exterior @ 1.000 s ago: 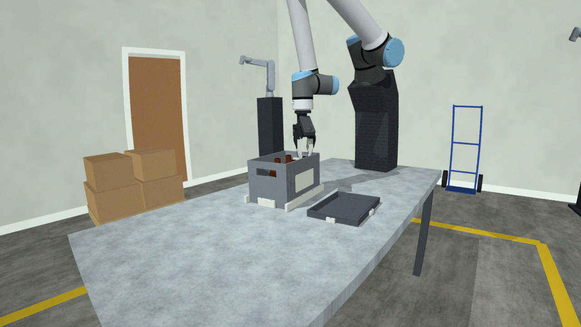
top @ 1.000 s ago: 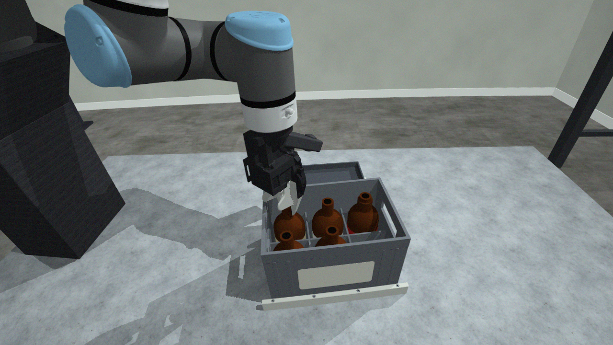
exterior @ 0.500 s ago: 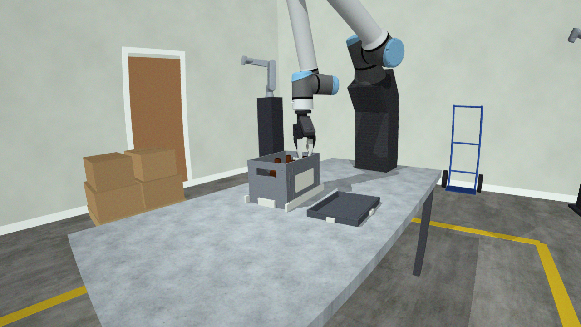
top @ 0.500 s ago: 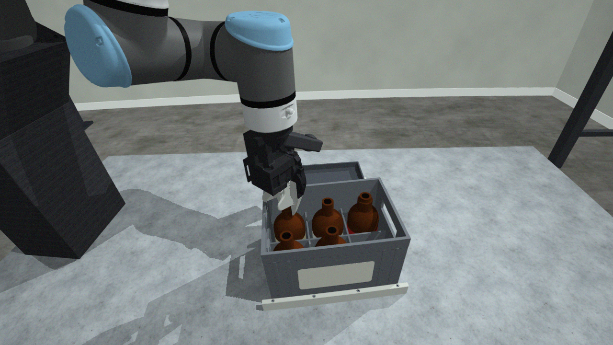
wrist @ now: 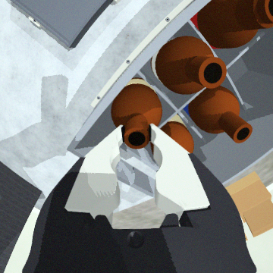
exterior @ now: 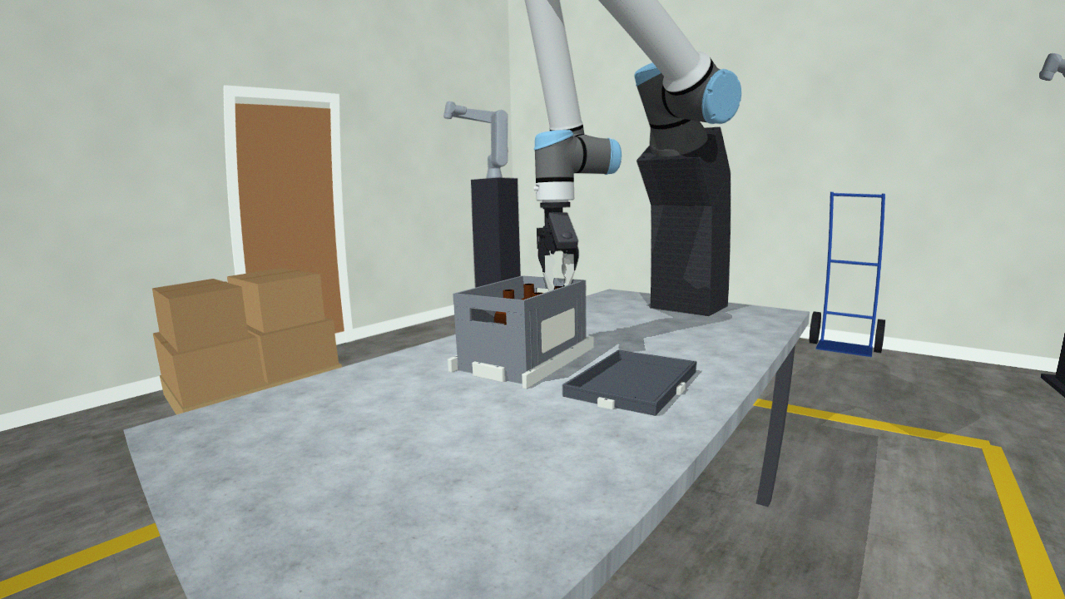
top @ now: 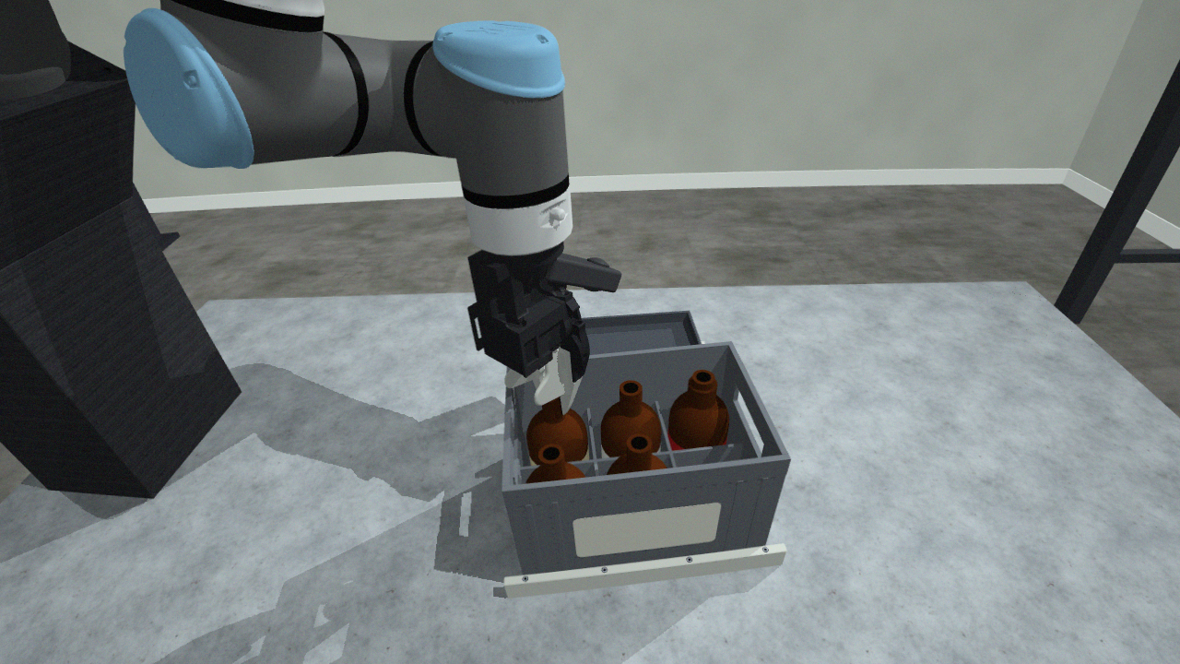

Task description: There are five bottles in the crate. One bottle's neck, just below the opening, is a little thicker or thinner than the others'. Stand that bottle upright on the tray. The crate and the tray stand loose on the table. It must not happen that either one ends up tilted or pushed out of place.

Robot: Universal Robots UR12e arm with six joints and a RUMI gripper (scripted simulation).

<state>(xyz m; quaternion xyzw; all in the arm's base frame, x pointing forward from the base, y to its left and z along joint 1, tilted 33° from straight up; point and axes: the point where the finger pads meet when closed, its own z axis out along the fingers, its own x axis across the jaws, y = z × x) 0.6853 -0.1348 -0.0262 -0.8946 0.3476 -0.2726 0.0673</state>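
Around us we see pale, mottled walls (exterior: 930, 149) with white skirting, and a brown door (exterior: 284, 208) in a white frame. Stacked cardboard boxes (exterior: 223, 334) (wrist: 255, 202) stand near it, a blue hand truck (exterior: 854, 262) by the other wall. Yellow lines (exterior: 879, 423) cross the dark grey floor (top: 825, 231) (exterior: 804, 521); light casts shadows across the marbled surface (top: 932, 429) (exterior: 357, 477) (wrist: 23, 102)
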